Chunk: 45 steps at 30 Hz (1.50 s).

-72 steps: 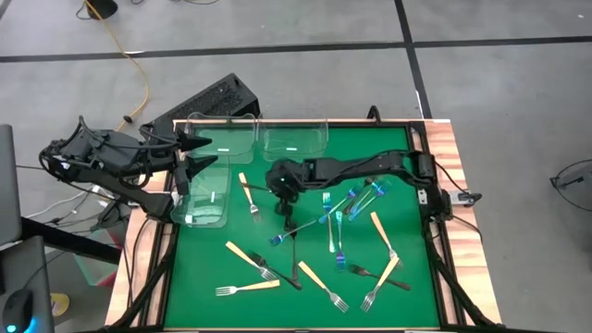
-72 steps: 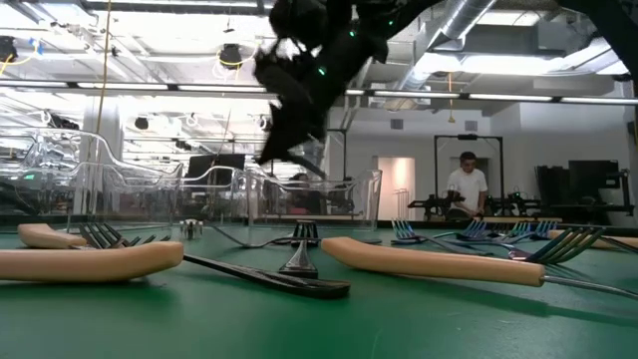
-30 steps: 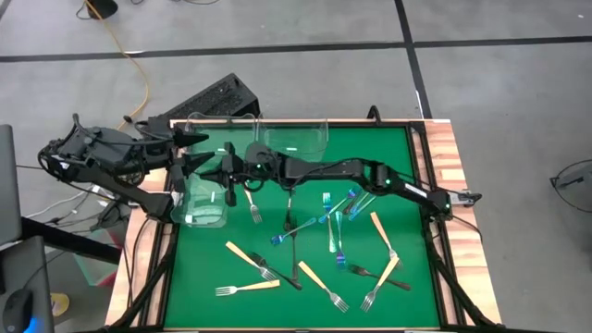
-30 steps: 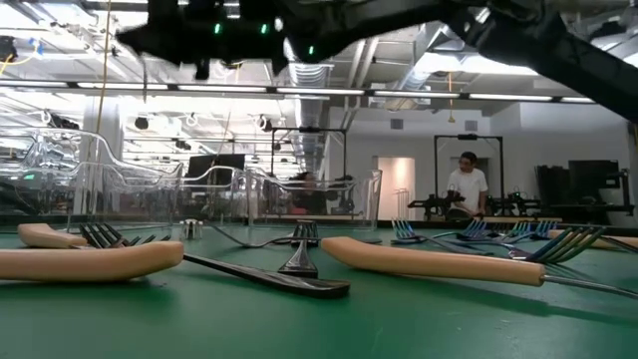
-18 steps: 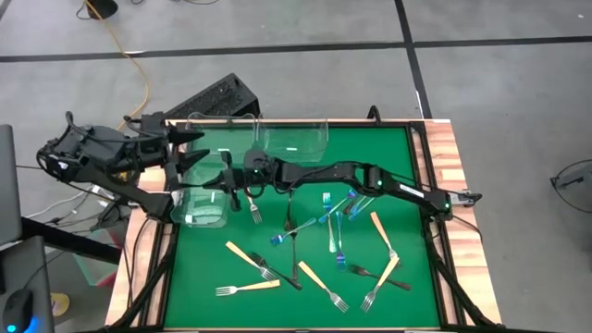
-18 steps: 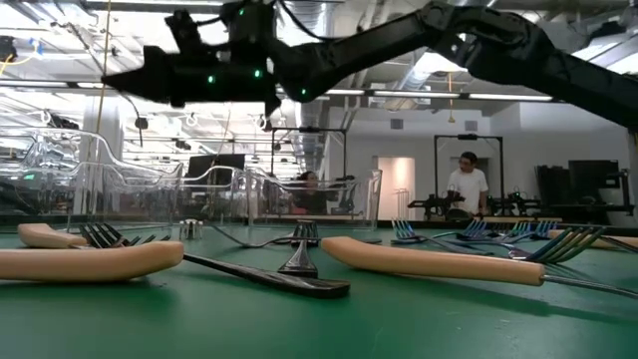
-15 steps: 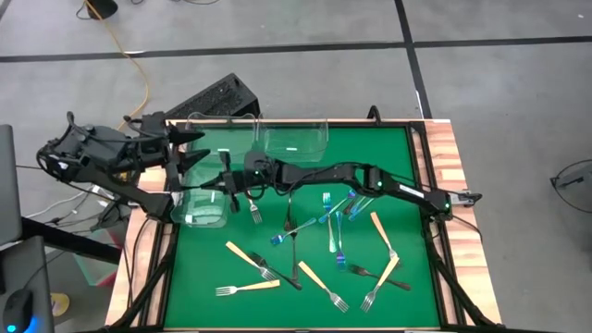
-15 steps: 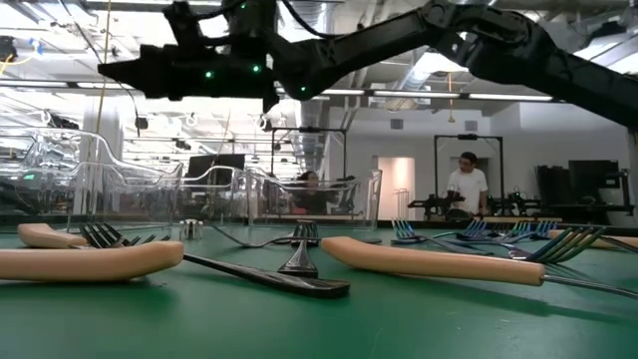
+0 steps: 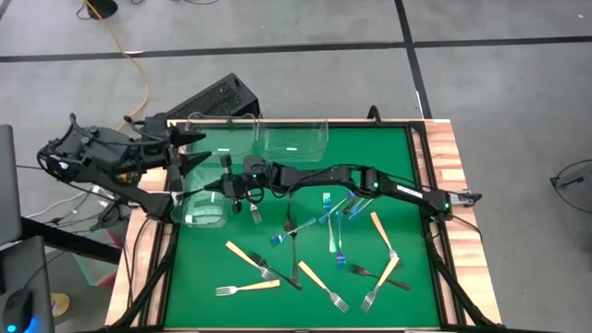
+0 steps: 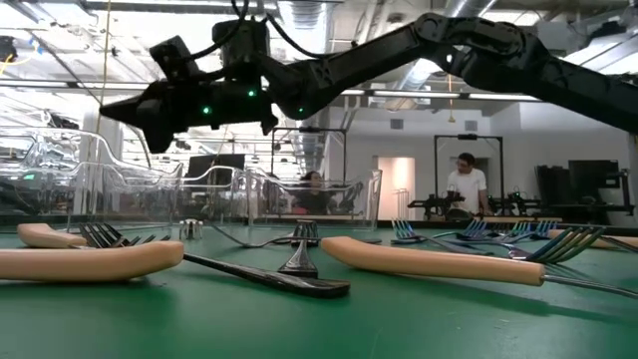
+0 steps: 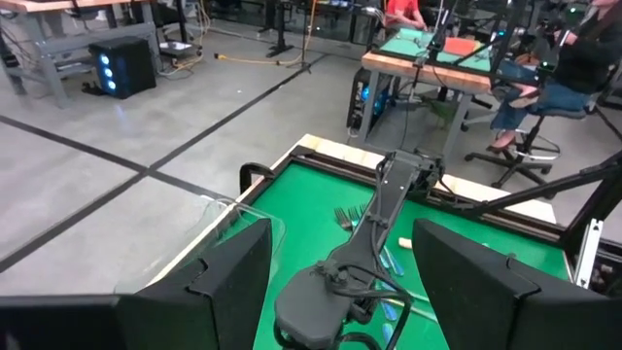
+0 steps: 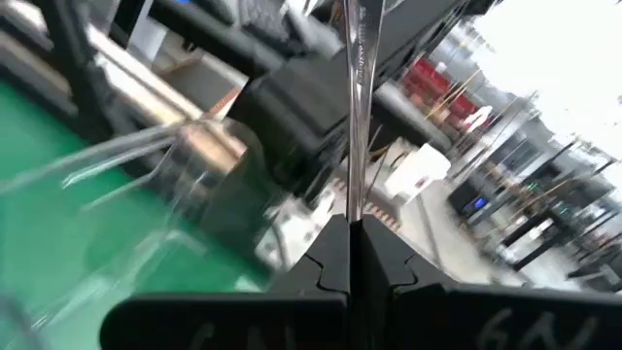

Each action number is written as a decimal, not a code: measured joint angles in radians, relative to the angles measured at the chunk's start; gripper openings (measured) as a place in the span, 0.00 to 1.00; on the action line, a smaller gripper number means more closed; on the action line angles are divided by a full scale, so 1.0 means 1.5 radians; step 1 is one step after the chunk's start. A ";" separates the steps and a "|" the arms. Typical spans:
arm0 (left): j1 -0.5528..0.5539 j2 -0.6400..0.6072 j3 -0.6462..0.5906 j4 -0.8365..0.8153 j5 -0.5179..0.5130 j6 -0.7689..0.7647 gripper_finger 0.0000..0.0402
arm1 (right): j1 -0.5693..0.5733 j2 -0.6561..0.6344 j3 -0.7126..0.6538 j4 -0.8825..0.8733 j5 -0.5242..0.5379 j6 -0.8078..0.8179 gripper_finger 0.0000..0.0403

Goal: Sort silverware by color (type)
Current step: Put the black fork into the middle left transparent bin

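The long dark right arm stretches across the far half of the green felt mat, barring passage there. Three clear plastic bins crowd the far-left corner, the dark left arm just beside them off the mat's left edge. Scattered tan, blue and black forks clutter the mat's centre and right. The near-left corner lies bare.

Right tool over the clear bin, forks scattered.
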 joint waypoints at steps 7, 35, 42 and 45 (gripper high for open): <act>0.000 0.000 0.000 -0.005 -0.004 -0.001 0.58 | -0.004 0.008 0.001 0.002 -0.001 -0.012 0.04; 0.000 0.000 0.000 -0.050 -0.021 -0.020 0.58 | -0.017 0.011 0.001 -0.040 -0.047 -0.038 0.18; 0.000 0.000 0.000 -0.053 -0.021 -0.020 0.58 | -0.017 0.011 0.001 -0.040 -0.047 -0.038 0.24; 0.000 0.000 0.000 -0.056 -0.021 -0.020 0.58 | -0.017 0.010 0.001 -0.040 -0.047 -0.038 0.27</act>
